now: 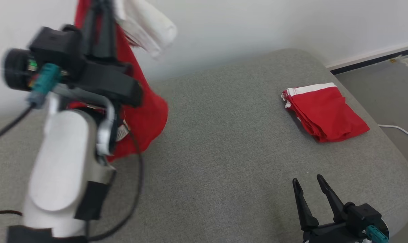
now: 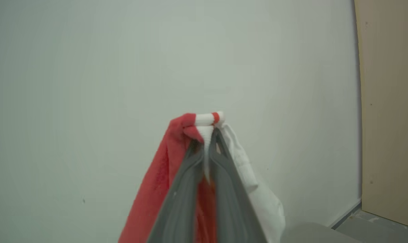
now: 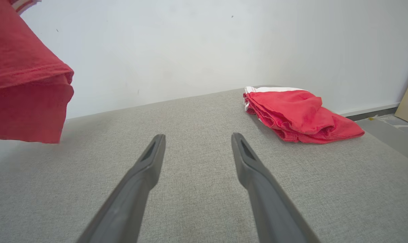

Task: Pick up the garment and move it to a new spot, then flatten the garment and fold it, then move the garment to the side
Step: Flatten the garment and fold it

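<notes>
The pale white left forearm (image 1: 62, 162) is standing steeply raised, its black two-fingered left gripper (image 2: 209, 135) pointing upward and pinching a red and white cloth garment (image 2: 163, 175). The black two-fingered right gripper (image 1: 307, 179) is sitting low, fingers spread wide, gripping nothing.

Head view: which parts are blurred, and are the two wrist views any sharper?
Head view: the left arm and hanging red garment are blurred, the folded garment crisp; left wrist view: the fingers are soft, close to the lens; right wrist view: sharp, evenly lit.
</notes>
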